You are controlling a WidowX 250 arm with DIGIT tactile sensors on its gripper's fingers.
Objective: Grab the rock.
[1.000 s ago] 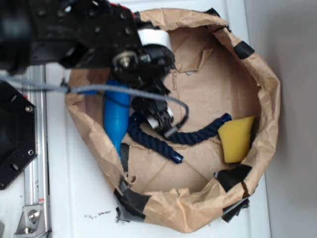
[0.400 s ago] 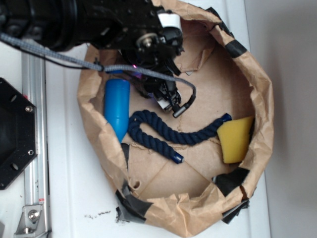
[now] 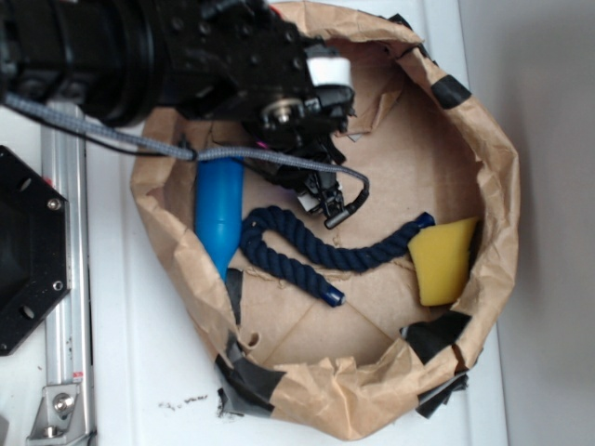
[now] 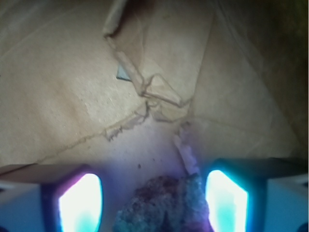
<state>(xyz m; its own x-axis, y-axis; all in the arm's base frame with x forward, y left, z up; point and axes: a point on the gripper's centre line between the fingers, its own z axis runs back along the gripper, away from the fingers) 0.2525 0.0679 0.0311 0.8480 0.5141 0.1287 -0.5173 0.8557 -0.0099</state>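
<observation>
Now the gripper [image 4: 153, 193] hangs low inside the paper-lined basket [image 3: 497, 186], claw spread, with the rock [image 4: 161, 205] lying between its fingers, seemingly placed for closing.

We see a brown paper bowl [image 3: 497, 177] on the white bench [image 3: 139, 372]. Inside lie a blue bottle [image 3: 218, 209], a dark blue rope [image 3: 316, 251] and a yellow sponge [image 3: 442, 260] at the right. The black tool [image 3: 325, 200] hangs at the upper middle, above the rope.
</observation>
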